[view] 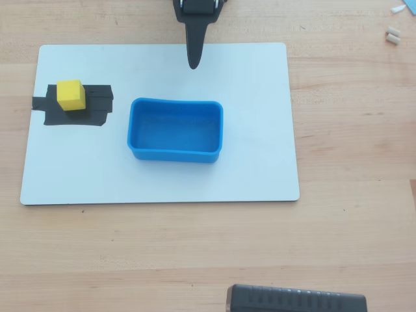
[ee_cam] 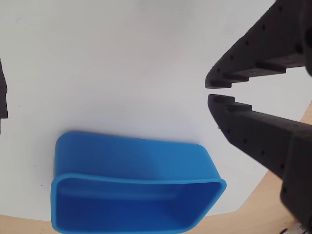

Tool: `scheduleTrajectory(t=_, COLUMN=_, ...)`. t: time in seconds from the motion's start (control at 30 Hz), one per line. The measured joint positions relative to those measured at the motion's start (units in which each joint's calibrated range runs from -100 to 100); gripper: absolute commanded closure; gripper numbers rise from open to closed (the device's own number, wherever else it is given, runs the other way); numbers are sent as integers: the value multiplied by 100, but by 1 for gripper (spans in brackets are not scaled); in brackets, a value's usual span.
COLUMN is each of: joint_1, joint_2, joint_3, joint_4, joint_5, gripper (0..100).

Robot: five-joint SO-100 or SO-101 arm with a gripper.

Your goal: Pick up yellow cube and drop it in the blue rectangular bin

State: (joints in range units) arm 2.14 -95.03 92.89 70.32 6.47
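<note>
The yellow cube (view: pixel 70 95) sits on a black tape patch (view: pixel 97 107) at the left of a white board (view: pixel 260 169) in the overhead view; the wrist view does not show it. The blue rectangular bin (view: pixel 175 130) stands empty in the middle of the board and also shows low in the wrist view (ee_cam: pixel 131 190). My gripper (view: pixel 194 62) hangs over the board's far edge, above and beyond the bin, well to the right of the cube. In the wrist view the gripper (ee_cam: pixel 210 91) has its fingertips nearly touching and holds nothing.
The board lies on a wooden table (view: pixel 351 227). A black ribbed object (view: pixel 296 300) lies at the table's near edge. Small white bits (view: pixel 392 34) lie at the top right. An edge of the black tape (ee_cam: pixel 2 92) shows at the wrist view's left.
</note>
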Motion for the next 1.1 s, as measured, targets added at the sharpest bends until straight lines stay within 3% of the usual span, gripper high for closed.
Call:
scheduleTrajectory(t=0.67, joint_1=214, joint_2=80, joint_3=-30, joint_4=0, joint_5=298, gripper=100)
scheduleTrajectory(t=0.93, joint_1=691, joint_2=3506, joint_3=-2605, joint_4=203, joint_5=449, gripper=100)
scheduleTrajectory(t=1.1, joint_1=1239, joint_2=5024, joint_3=-4098, joint_4=610, joint_5=884, gripper=100)
